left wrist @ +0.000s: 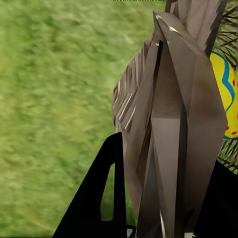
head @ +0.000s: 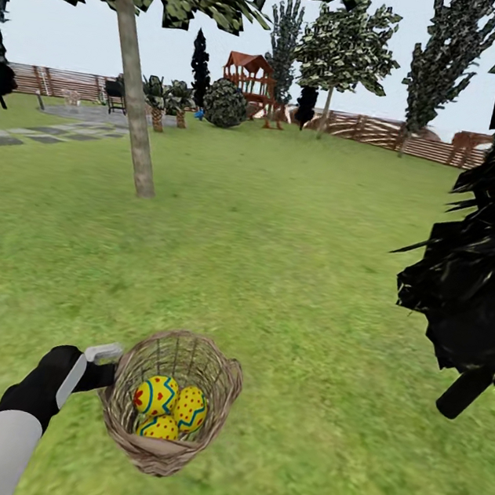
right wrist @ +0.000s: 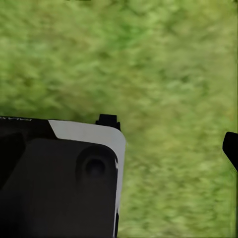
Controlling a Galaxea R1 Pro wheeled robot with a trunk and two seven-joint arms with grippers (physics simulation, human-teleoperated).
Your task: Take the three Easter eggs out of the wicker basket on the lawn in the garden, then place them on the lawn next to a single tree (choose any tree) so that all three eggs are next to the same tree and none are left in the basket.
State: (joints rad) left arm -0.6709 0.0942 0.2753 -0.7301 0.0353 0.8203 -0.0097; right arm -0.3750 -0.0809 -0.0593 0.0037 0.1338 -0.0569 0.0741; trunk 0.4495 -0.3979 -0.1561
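Three yellow dotted Easter eggs (head: 168, 408) inside round brown wicker basket (head: 217, 370), clamped at rim by left gripper (head: 105, 365), above mottled green lawn (head: 296, 239); right gripper unclear.

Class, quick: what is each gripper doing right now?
Left gripper: shut on the wicker basket, three Easter eggs inside.
Right gripper: cannot be told.

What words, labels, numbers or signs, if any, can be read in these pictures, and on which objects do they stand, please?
No readable text in any view.
The Easter eggs in the wicker basket carry only dots and zigzag bands, no letters.
A faint pale mark on the dark housing in the right wrist view is too small and blurred to read.
The left gripper at the basket's rim shows no lettering.
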